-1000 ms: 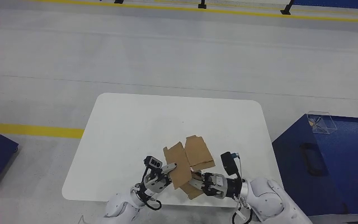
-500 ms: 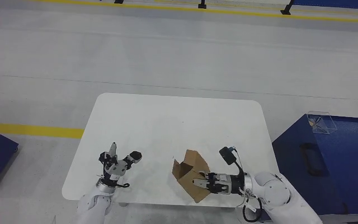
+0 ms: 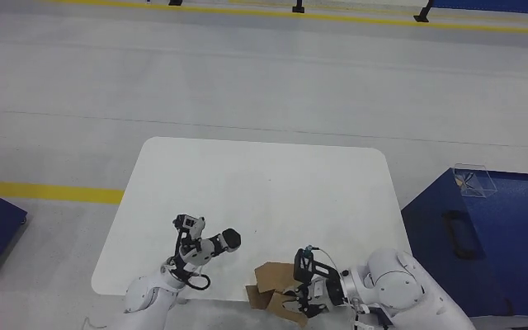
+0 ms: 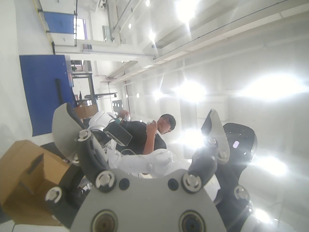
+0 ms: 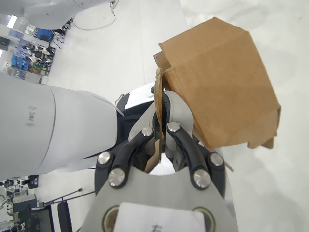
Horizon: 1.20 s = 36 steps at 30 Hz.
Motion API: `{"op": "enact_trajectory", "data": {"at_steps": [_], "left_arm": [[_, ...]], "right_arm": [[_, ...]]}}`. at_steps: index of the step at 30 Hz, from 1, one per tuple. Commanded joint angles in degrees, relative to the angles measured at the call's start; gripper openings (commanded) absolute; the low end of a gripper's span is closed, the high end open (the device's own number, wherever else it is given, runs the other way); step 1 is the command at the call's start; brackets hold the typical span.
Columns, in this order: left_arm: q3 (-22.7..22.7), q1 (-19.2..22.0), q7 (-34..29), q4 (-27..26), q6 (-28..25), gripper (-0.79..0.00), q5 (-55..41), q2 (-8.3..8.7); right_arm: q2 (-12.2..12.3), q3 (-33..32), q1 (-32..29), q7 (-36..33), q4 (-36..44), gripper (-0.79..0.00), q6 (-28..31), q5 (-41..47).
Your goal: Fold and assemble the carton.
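Observation:
The brown cardboard carton [image 3: 271, 280] is partly folded and sits at the table's front edge, overhanging it. My right gripper [image 3: 294, 294] is at the carton's right side, shut on a thin flap edge [image 5: 158, 97], with the carton body [image 5: 217, 85] just beyond the fingers. My left gripper [image 3: 206, 235] hovers over the table to the left of the carton, apart from it. It is tipped upward and open, with nothing between its fingers [image 4: 65, 126]. The carton [image 4: 24, 170] lies off to one side of the left gripper [image 4: 138, 126].
The white table [image 3: 247, 181] is bare behind the carton. A blue cabinet [image 3: 470, 239] stands to the right of the table, with a clear plastic box [image 3: 474, 177] on top. Yellow floor lines run left of the table and at the far back.
My left gripper let go of the carton, swung out left, then came back toward the middle, tipped upward. My right gripper pulled the carton to the table's front edge.

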<state>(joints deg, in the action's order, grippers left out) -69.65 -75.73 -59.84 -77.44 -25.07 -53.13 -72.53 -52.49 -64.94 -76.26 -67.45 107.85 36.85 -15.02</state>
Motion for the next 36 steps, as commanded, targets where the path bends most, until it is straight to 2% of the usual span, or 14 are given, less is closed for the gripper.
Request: {"op": "enact_trajectory", "data": {"at_steps": [1,10,16,20,36], "left_arm": [[1.7,0.5,-1.1,-0.1,3.6,0.000,-1.4,-0.26],[7.4,3.7,-4.4,4.1,9.9,0.000,-2.5,-1.49],[8.4,5.0,-6.1,6.2,13.2,0.000,-3.3,-1.80],[8.1,4.8,-6.7,6.1,12.2,0.000,-3.9,-1.90],[8.1,4.8,-6.7,6.1,12.2,0.000,-3.9,-1.90]], "right_arm": [[0.3,0.1,-0.3,0.0,1.3,-0.785,0.0,-1.0],[1.8,-1.9,-1.7,2.1,3.8,-0.785,2.1,0.6],[2.4,-3.4,-2.1,3.9,3.7,-0.785,3.0,1.2],[2.6,-3.2,-2.8,4.7,3.4,-0.785,2.1,5.7],[2.6,-3.2,-2.8,4.7,3.4,-0.785,2.1,5.7]]}}
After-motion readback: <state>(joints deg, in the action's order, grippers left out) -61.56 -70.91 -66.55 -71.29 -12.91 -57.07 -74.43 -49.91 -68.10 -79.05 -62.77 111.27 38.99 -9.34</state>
